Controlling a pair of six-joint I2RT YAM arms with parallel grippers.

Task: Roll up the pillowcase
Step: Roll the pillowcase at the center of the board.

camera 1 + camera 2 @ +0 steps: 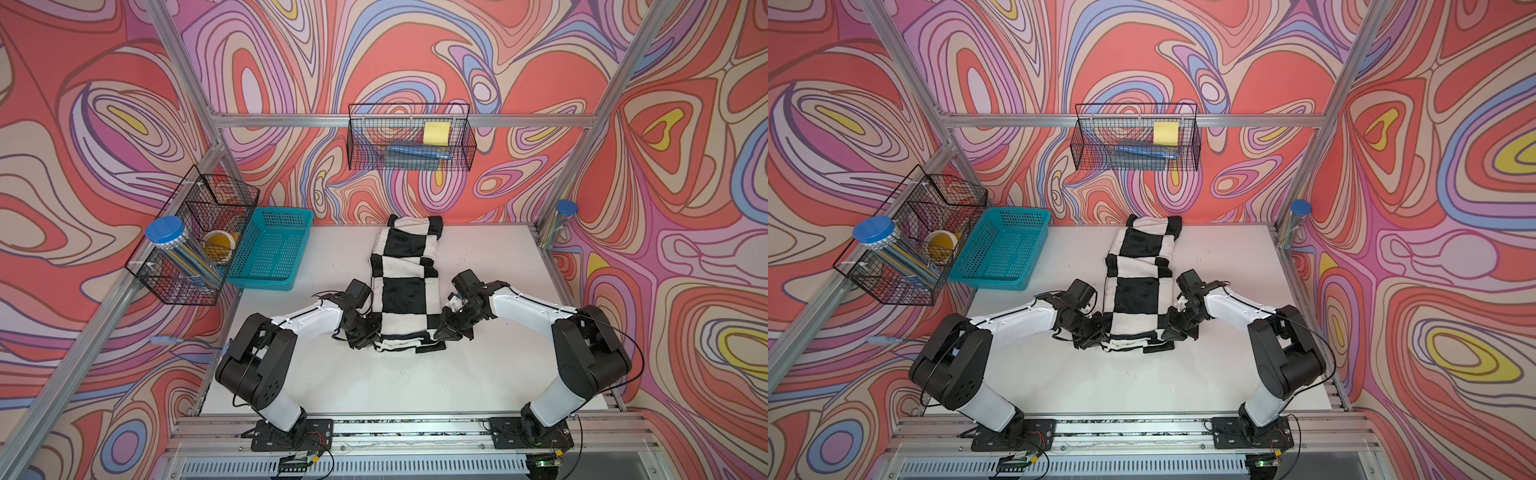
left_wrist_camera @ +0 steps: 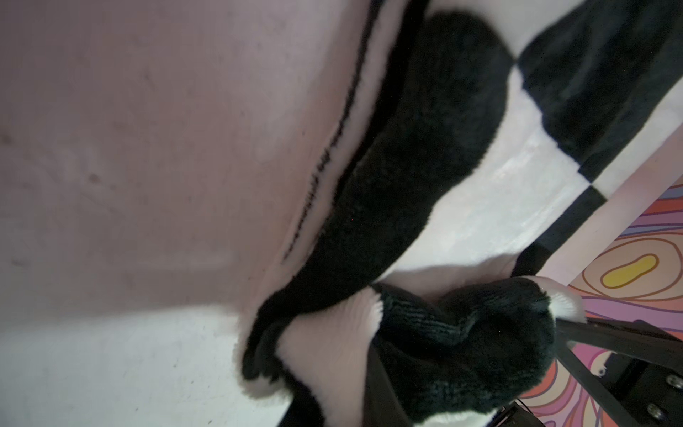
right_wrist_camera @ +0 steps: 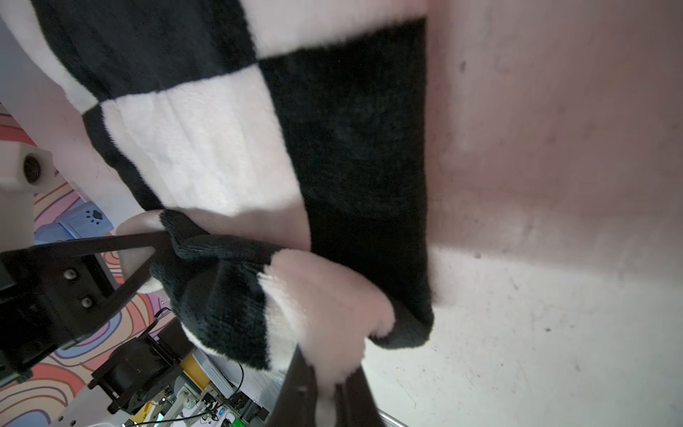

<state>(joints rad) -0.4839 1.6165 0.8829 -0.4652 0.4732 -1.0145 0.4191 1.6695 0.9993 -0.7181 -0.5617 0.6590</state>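
**A:** Where is it in both top views?

**B:** The soft plush black-and-white checkerboard pillowcase (image 1: 405,282) (image 1: 1138,286) lies as a long folded strip down the middle of the flat white tabletop (image 1: 332,374). Its near end is curled over. The left gripper (image 1: 368,337) and right gripper (image 1: 446,330) sit at that end's two corners.

**A:** And the left wrist view?

**B:** The left gripper (image 2: 473,344) is clenched on a wad of the pillowcase (image 2: 425,148), and plush fills the gap between its fingers.

**A:** The right wrist view?

**B:** Much the same. The right gripper (image 3: 229,295) pinches the curled corner of the pillowcase (image 3: 351,129).

**A:** How will it handle?

**B:** I'd judge it light, limp and thick-piled. It should sag between the two grips and spring loose. Hold the curled end at both corners and turn them evenly.
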